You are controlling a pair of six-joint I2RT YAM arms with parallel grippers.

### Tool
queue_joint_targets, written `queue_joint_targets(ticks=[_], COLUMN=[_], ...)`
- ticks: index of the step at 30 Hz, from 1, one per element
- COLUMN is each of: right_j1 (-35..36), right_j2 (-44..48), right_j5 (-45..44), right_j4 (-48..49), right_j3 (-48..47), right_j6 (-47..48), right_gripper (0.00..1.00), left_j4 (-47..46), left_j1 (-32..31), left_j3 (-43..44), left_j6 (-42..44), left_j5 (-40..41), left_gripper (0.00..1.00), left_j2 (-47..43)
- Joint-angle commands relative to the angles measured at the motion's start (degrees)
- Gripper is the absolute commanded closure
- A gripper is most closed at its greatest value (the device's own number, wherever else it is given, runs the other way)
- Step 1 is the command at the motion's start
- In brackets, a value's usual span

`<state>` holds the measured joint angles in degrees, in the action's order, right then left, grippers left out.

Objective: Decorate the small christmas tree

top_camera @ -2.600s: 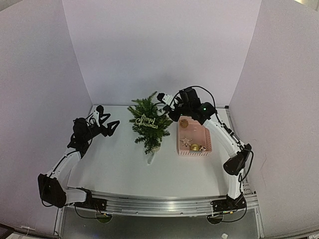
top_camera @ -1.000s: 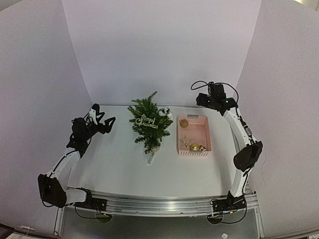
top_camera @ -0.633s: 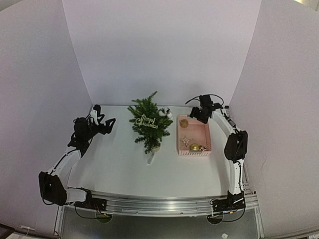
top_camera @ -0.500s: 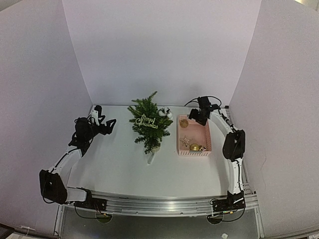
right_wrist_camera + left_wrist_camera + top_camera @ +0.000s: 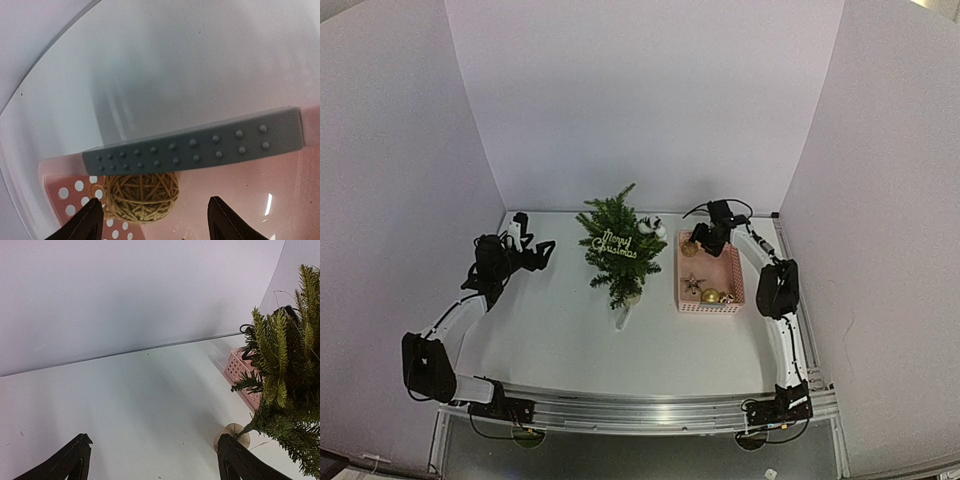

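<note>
On the worktop (image 5: 560, 330), the small christmas tree (image 5: 618, 250) already wears a sign (image 5: 615, 241) and a white ornament (image 5: 650, 227), but a twine ball (image 5: 141, 196), star (image 5: 693, 284) and gold bauble (image 5: 711, 296) lie unhung in the pink basket (image 5: 736, 282) to its right, with the right claw (image 5: 156, 220) apart above the twine ball and the left claw (image 5: 154, 447) apart and empty.

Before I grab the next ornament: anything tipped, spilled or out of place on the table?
Nothing stands out. The small christmas tree stands upright on its base, the pink basket sits flat beside it, and its ornaments are all inside, none loose on the table.
</note>
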<state>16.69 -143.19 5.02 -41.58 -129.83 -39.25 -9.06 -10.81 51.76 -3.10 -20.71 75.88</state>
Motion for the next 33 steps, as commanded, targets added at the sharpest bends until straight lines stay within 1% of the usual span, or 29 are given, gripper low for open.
queue_joint_targets(ticks=[1, 10, 14, 23, 25, 30, 33], right_j1=[0.2, 0.2, 0.2, 0.2, 0.2, 0.2, 0.2], right_j2=[-1.4, -3.6, -4.1, -3.2, -2.9, -1.3, -0.7], right_j5=[0.0, 1.9, 3.4, 5.6, 6.0, 6.1, 5.6], right_j4=[1.5, 3.5, 4.2, 6.2, 6.6, 7.6, 8.1], right_j3=[-2.5, -2.2, -2.4, 0.8, 1.7, 4.5, 5.5], right_j6=[-1.0, -2.0, -2.8, -4.5, -5.0, -6.0, -5.9], right_gripper=[0.31, 0.3, 0.32, 0.38, 0.38, 0.34, 0.37], left_j4=[-1.6, -1.9, -1.8, -1.6, -1.6, -1.6, -1.6], left_j1=[0.4, 0.5, 0.6, 0.8, 0.8, 0.8, 0.8], left_j3=[2.9, 2.8, 2.8, 3.0, 3.0, 3.0, 3.1], left_j6=[0.5, 0.6, 0.9, 1.4, 1.4, 1.6, 1.5], left_j5=[0.9, 0.8, 0.8, 0.8, 0.8, 0.7, 0.4], left_gripper=[0.12, 0.12, 0.12, 0.12, 0.12, 0.12, 0.12], left_j2=[0.5, 0.5, 0.4, 0.3, 0.3, 0.2, 0.4])
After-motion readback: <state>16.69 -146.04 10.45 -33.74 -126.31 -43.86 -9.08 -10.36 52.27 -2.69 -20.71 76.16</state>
